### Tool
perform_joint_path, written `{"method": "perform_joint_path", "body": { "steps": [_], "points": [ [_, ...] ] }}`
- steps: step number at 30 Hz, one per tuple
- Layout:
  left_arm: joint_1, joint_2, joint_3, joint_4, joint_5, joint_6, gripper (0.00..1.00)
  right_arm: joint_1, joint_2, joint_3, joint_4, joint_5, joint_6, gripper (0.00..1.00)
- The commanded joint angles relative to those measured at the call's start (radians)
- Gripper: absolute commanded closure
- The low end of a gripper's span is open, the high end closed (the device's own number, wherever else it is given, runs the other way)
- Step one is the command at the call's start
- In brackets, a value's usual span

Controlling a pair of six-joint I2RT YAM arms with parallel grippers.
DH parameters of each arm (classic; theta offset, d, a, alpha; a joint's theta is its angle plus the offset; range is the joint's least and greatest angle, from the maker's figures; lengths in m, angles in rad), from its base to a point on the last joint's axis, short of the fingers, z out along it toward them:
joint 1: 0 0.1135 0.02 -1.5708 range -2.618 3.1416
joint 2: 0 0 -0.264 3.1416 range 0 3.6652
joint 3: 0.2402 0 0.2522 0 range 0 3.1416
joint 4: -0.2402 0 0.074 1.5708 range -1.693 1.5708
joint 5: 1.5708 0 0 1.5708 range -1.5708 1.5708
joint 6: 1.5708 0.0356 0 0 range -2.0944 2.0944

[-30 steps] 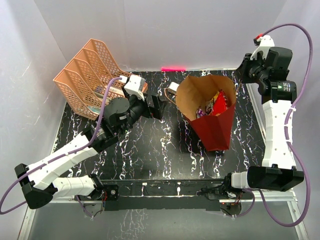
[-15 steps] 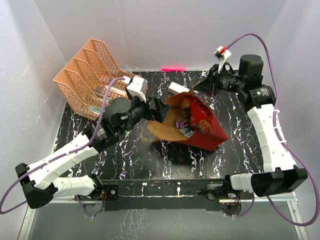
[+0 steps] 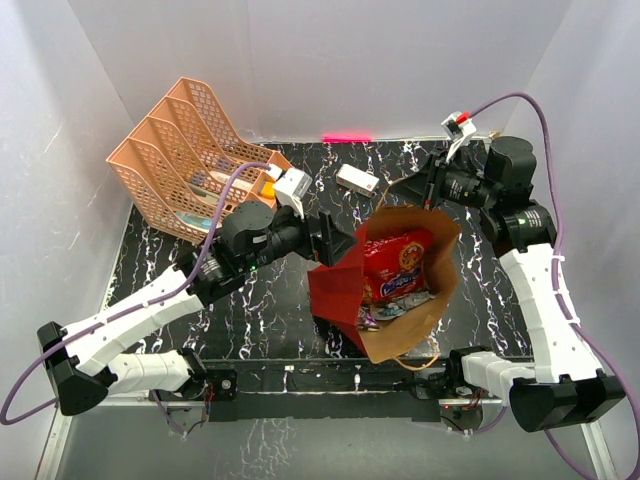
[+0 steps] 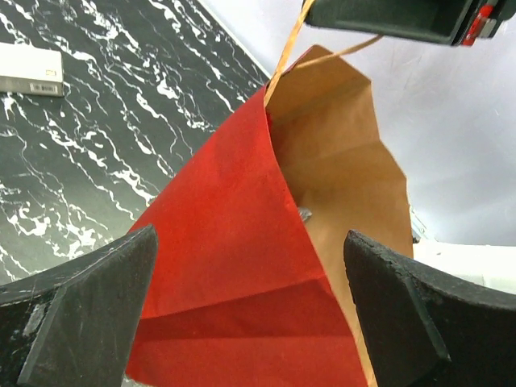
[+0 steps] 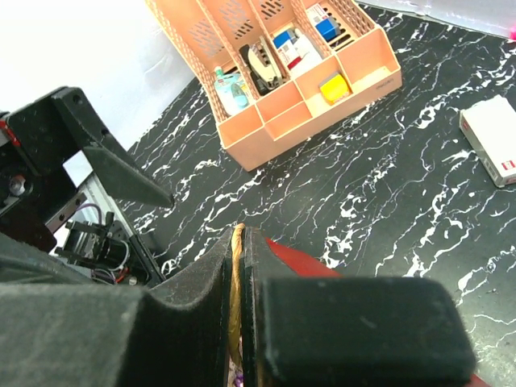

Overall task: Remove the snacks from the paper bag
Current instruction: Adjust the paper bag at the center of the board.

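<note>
Right now we read the right gripper (image 5: 239, 238) as clamped: in its wrist view both fingers press flat together on a thin tan cord handle (image 5: 236, 274), with a red sliver of the paper bag (image 5: 292, 260) just beside them. In the top view that gripper sits at the bag's far rim. The bag hangs tilted from there, its mouth open toward the overhead camera, brown kraft inside exposed and red outer wall on the left. We can't tell how much of its lower end rests on the black marbled table (image 3: 270, 310). A second cord loop (image 3: 424, 362) lies at the near rim.

On the left gripper (image 4: 250, 242), the fingers are spread wide, one on each side of the bag's red wall in its wrist view. We can't tell if either pad touches the paper. The top view puts it at the bag's left side, against the red wall.

The snacks we can see are inside the bag. The large red chip bag (image 3: 396, 265) leans on the brown inner wall, a blue-and-white patch showing. The small candy packets (image 3: 388, 312) sit in a heap just below it, nearer the near rim. Their colours are too small to sort.

Further out, a small white box (image 3: 357, 180) lies flat on the table behind the bag, apart from it. The peach mesh file rack (image 3: 180, 170) stands at the far-left corner, with small items in its slots in the right wrist view.
</note>
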Motion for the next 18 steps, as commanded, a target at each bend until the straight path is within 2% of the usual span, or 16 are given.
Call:
{"method": "perform_joint_path", "body": {
  "steps": [1,7,10,13,18],
  "points": [
    [-0.005,-0.053,-0.015,-0.042,0.005,-0.017,0.02,-0.006,-0.047,0.047,0.133,0.122,0.014,0.92],
    [-0.005,-0.071,0.042,-0.123,-0.091,0.028,0.02,-0.006,-0.091,0.074,0.064,0.613,-0.037,0.92],
    [-0.004,-0.057,0.059,-0.126,-0.09,0.038,0.02,-0.005,-0.109,0.07,0.075,0.797,-0.112,0.92],
    [-0.004,-0.046,0.061,-0.122,-0.081,0.038,0.02,-0.008,-0.088,0.095,0.082,0.922,-0.217,0.92],
    [-0.004,-0.036,0.065,-0.12,-0.066,0.04,0.01,-0.033,-0.028,0.187,0.071,0.997,-0.395,0.92]
  ]
}}
